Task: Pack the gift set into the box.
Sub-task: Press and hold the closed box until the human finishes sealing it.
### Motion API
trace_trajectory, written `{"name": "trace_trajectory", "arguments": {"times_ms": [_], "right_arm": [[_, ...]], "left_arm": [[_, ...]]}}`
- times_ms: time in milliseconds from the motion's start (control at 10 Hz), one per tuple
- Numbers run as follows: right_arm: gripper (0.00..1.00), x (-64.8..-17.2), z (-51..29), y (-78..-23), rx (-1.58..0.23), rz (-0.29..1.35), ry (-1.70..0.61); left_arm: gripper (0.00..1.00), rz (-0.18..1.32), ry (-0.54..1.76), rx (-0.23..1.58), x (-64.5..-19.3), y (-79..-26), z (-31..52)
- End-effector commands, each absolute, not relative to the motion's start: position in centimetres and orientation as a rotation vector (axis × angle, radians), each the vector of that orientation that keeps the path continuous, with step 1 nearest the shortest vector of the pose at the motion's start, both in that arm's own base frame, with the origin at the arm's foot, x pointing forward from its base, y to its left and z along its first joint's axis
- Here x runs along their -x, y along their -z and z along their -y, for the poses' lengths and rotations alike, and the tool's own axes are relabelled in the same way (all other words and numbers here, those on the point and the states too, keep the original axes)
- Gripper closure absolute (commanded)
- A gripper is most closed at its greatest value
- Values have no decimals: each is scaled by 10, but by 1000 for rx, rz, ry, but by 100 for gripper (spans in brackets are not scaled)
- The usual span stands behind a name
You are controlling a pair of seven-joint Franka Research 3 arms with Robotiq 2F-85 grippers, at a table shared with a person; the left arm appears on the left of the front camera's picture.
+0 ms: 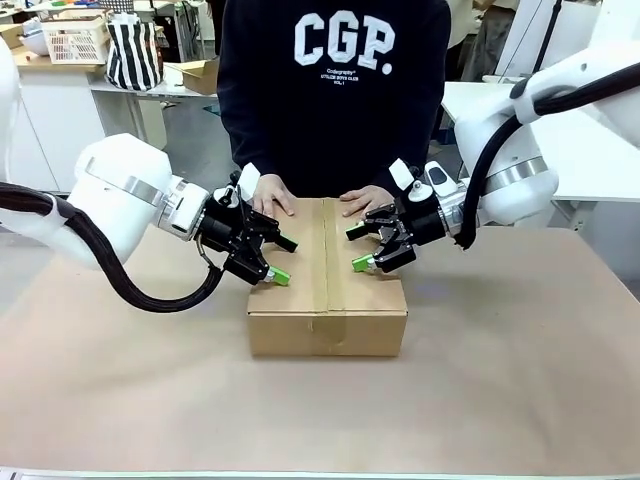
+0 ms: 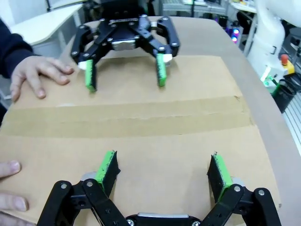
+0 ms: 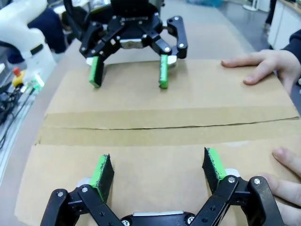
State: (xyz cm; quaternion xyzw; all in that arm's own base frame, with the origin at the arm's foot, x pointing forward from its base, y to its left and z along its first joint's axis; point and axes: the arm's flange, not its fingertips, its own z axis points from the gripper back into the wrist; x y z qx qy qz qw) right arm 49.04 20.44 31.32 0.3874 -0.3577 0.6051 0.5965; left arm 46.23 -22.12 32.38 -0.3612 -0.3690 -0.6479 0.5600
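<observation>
The brown cardboard box (image 1: 366,292) sits on the bench (image 1: 480,370), its top flaps folded down so that the two long ones meet along the middle. A strip of tan tape (image 1: 320,255) is split along the line where the flaps meet and runs a short way down the side of the box nearest the robot.

The left claw (image 1: 284,260) is over the half of the box's top on the robot's left, its two fingers spread wide with nothing between them. The right claw (image 1: 356,249) is over the other half of the box's top, also wide and holding nothing. The two claws face each other from either side of the box's taped middle, and their green pads (image 2: 220,169) are at the lid. Whether the fingertips press on the cardboard cannot be told.

A person in a dark sweatshirt (image 1: 335,110) stands at the far side of the box. The person's right hand (image 1: 273,194) and left hand (image 1: 368,198) lie on the far end of the box's top, one on each side of the tape.
</observation>
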Motion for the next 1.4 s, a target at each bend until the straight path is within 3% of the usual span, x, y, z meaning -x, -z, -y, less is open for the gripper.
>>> {"name": "trace_trajectory", "arguments": {"times_ms": [0, 1300], "right_arm": [[0, -491, -203, -314, -893, 840, -1405], [0, -491, -203, -314, -893, 840, -1405]], "left_arm": [[0, 855, 1559, 880, -459, -323, 224], [0, 855, 1559, 880, -459, -323, 224]]}}
